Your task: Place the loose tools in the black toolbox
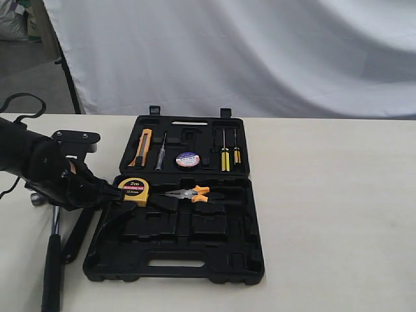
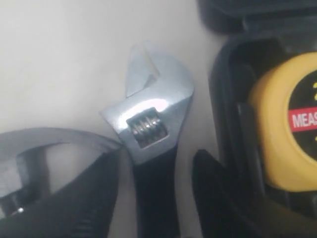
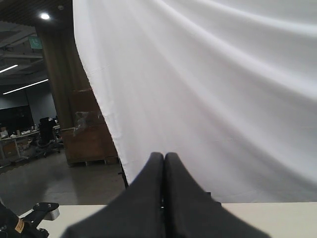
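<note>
The black toolbox (image 1: 221, 250) lies open on the table. Its far half holds the black tape roll (image 1: 187, 159). The small silver adjustable wrench (image 2: 151, 106) lies on the table just outside the toolbox wall (image 2: 225, 94). My left gripper (image 2: 157, 166) is open, one finger on each side of the wrench's black handle with a gap on both sides. In the exterior view the left gripper (image 1: 97, 195) hides the wrench's head. The hammer (image 1: 51, 273) lies at the left table edge, its steel head (image 2: 34, 144) beside the wrench. My right gripper (image 3: 164, 156) is shut, empty, facing the white curtain.
The yellow tape measure (image 1: 134, 190) and orange-handled pliers (image 1: 190, 194) sit in the near half. The far half holds an orange knife (image 1: 142, 147) and screwdrivers (image 1: 225, 156). A black mount (image 1: 75, 140) sits on the left arm's wrist.
</note>
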Controlling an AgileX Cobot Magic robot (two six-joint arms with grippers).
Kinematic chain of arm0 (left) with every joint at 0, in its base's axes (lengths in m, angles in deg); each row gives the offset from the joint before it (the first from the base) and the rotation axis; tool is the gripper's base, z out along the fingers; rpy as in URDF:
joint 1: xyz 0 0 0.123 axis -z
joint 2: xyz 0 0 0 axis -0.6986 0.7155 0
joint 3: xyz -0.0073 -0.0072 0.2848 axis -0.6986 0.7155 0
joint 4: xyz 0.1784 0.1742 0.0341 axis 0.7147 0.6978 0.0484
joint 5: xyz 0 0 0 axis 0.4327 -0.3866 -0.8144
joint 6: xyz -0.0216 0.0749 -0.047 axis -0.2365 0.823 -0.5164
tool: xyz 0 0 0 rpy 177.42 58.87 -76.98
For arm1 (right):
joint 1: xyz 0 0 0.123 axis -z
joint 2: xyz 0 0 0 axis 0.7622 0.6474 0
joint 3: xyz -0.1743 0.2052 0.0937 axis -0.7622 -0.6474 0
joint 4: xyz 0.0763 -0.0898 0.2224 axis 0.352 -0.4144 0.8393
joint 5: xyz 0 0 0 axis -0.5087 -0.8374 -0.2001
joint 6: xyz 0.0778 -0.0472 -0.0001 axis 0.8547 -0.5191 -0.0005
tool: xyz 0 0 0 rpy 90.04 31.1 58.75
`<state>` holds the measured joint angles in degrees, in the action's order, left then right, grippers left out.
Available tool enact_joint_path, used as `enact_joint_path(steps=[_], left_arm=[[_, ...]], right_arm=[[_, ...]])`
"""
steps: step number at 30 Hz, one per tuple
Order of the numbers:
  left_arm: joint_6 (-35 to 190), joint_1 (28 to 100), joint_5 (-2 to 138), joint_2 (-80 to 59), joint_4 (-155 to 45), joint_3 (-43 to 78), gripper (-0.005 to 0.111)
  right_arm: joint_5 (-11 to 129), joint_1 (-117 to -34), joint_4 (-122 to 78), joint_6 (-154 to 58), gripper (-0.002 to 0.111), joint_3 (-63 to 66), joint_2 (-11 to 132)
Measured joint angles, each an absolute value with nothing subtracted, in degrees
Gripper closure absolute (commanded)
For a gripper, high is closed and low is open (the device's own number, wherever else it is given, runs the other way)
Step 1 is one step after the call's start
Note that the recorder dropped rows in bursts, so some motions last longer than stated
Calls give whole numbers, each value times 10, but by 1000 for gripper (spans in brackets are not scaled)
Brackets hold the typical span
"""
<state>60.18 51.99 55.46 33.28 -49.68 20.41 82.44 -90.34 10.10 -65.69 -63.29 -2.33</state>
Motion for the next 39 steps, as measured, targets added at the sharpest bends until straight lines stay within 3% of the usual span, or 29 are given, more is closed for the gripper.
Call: enact_joint_path(steps=[3,4,14,28,39], left_arm=[[603,520,558,334,-497,204,104],[603,520,559,334,-497,204,106],[603,520,559,326,-501,204,106],[604,528,467,204,-512,215,107],[610,658,464,177,-527,215,107]], right_arm=[[824,-903,101,-657,108,-633,-23],[824,-903,101,-657,108,-633,-23],[824,-903,101,-662,108,-633,-23],[824,-903,101,-663,108,-633,-23],[824,-903,101,-661,108,-633,-23]])
